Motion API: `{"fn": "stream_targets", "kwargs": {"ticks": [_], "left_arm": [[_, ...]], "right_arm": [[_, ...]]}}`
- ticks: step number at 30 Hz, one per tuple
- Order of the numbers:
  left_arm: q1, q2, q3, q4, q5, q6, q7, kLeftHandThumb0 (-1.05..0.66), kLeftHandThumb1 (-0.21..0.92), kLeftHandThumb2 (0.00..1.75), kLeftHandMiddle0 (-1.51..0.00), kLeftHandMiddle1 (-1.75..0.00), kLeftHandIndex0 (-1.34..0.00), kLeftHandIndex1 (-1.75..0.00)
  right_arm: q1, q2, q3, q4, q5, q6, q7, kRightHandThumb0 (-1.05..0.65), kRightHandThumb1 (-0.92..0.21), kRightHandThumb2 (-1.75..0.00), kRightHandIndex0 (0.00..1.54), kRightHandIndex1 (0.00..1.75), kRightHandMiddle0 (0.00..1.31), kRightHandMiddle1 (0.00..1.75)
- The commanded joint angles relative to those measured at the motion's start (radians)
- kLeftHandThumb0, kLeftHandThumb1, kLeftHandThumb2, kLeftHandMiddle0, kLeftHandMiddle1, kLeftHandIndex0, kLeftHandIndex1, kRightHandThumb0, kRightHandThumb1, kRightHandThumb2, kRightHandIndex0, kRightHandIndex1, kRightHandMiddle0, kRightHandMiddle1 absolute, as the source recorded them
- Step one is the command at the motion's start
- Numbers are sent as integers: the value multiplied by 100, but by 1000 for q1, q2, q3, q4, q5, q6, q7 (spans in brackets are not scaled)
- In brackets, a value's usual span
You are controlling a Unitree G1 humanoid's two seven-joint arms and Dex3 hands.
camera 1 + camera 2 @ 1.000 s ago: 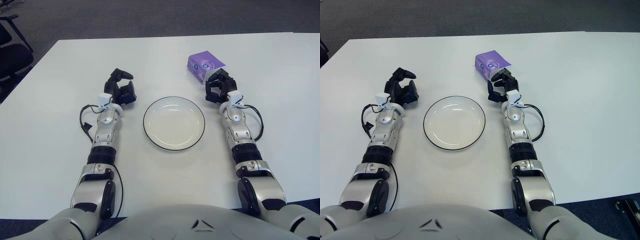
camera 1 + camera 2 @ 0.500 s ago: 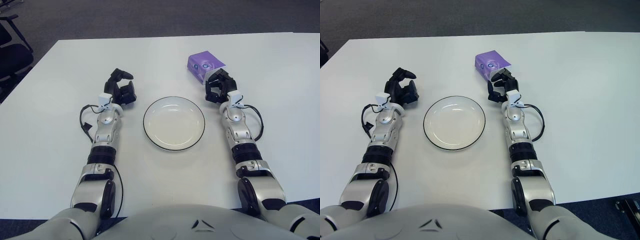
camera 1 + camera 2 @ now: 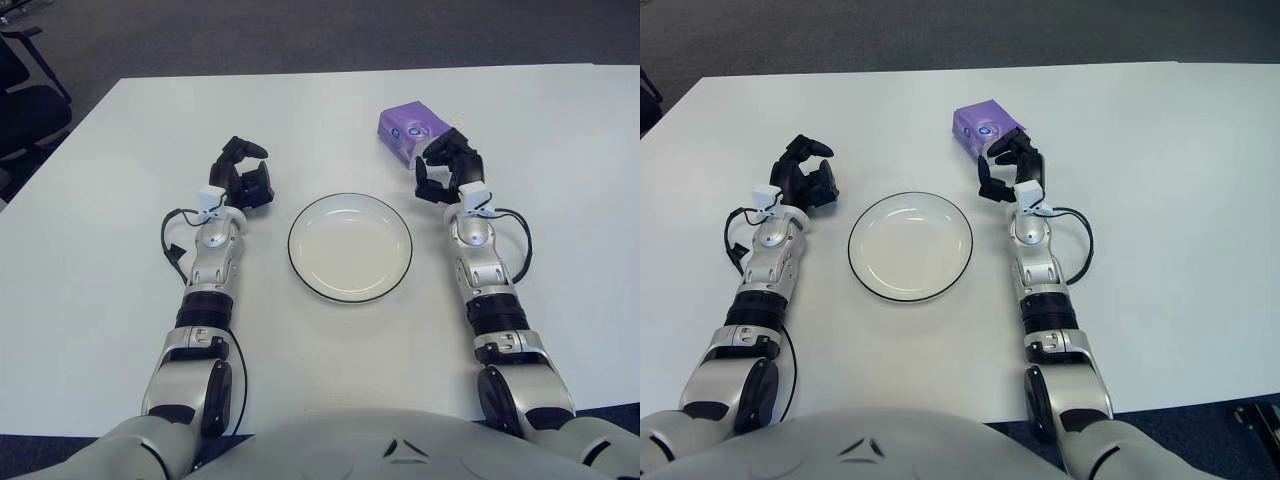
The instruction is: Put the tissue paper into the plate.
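Observation:
A purple tissue pack [image 3: 410, 129] lies on the white table [image 3: 120, 300], behind and to the right of a round white plate [image 3: 349, 247] with a dark rim. My right hand [image 3: 446, 170] is at the near right corner of the pack, its black fingers spread and curved, holding nothing; whether they touch the pack I cannot tell. The plate has nothing in it. My left hand [image 3: 241, 175] shows left of the plate, fingers loosely curled with nothing in them.
A dark chair [image 3: 25, 105] stands past the table's far left corner. Grey carpet [image 3: 300, 30] runs behind the far edge of the table.
My right hand has shifted slightly right and farther along the pack's near corner, its wrist turned a little. The pack, the plate and my left hand stay where they were.

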Motion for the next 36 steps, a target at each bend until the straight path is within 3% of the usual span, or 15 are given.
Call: {"fn": "stream_targets", "kwargs": {"ticks": [1,24,35,36], "left_arm": [[154,-67,-12,78,8,-8,15,-46,37,125,-127,-175,-57,-175],[158,-64,-14,71,10,-10,16,-47,36,126,-128,-175,-58,-175],[159,-64,-15,71,14,-6,21,-47,36,126,-128,-175,-58,-175],[159,-64,-15,70,15,-5,23,-47,36,126,-128,-175,-58,-175]], "right_arm": [[69,20,19,-26,-52,25,-41,-44,-44,-117,110,175,52,175],[-18,-24,40,-105,-213,82,-148,-43,-47,-112,104,175,49,175],[-124,-99,91,-59,-393,66,-231,-42,-52,-106,92,175,45,175],[-134,-108,97,-50,-407,61,-236,-27,-41,-118,84,175,46,171]]}}
